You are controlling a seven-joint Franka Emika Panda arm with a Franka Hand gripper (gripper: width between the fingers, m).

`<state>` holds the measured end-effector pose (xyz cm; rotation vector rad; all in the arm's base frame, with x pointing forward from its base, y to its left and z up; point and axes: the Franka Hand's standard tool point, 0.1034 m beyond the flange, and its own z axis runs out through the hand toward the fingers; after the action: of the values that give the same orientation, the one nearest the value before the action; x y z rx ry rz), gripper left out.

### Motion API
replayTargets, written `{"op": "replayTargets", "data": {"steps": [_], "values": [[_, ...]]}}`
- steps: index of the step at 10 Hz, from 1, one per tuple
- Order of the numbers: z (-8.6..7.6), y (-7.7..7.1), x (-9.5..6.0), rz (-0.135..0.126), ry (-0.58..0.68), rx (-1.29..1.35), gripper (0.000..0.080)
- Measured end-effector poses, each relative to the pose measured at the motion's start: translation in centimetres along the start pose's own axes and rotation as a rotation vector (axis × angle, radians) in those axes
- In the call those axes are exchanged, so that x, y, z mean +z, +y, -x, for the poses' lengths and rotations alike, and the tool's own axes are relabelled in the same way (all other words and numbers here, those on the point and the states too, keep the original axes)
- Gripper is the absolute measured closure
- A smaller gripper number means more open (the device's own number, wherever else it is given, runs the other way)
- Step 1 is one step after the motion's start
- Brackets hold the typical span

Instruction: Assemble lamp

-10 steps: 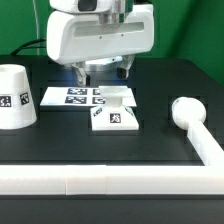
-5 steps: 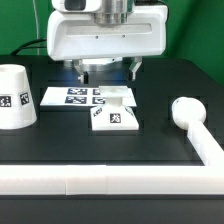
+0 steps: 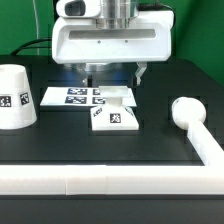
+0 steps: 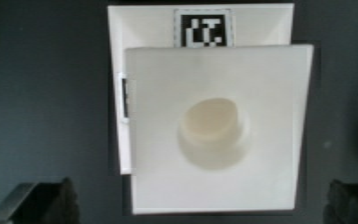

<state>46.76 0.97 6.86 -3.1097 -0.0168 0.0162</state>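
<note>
A black table (image 3: 40,150) was seen filling the exterior view, and clock directions are given on a face laid over that view. The arm (image 3: 110,42), a broad white housing, was hung at 12 o'clock above the middle of the table. A long white rail (image 3: 100,182) was laid across 6 o'clock, with a side piece run up toward 3 o'clock.

The lamp was found in three separate parts, none joined. The shade (image 3: 17,97) was stood upright at 9 o'clock, well apart from the rest, with a tag (image 3: 5,101) shown on its wall. The marker board (image 3: 62,96) was laid flat at 10 o'clock of the centre. The base (image 3: 115,112) was set at the centre, at the board's 4 o'clock corner; whether it touched the board could not be told. A tag (image 3: 113,119) was borne on its front face. The bulb (image 3: 184,108) was laid at 3 o'clock, at the end of the rail's side piece and seemingly against it.

The gripper (image 3: 111,74) was held above the base, at its 12 o'clock edge, with nothing in it. In the wrist view the base (image 4: 220,110) was seen directly below, its round socket (image 4: 211,125) in the middle. The gripper (image 4: 197,203) was spread wide, and its dark fingers (image 4: 43,202) were set clear of both sides of the base.
</note>
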Motion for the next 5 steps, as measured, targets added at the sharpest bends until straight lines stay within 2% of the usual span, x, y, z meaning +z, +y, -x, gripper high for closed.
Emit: {"op": "replayTargets", "data": {"steps": [2,4,5], "values": [[0.1,0.0,1.1,0.002,0.006,-0.010,0.0100],[1.0,0.1,2.3,0.004,0.005,-0.019,0.0100],[1.2,0.0,2.5,0.004,-0.001,-0.023,0.0100]]}}
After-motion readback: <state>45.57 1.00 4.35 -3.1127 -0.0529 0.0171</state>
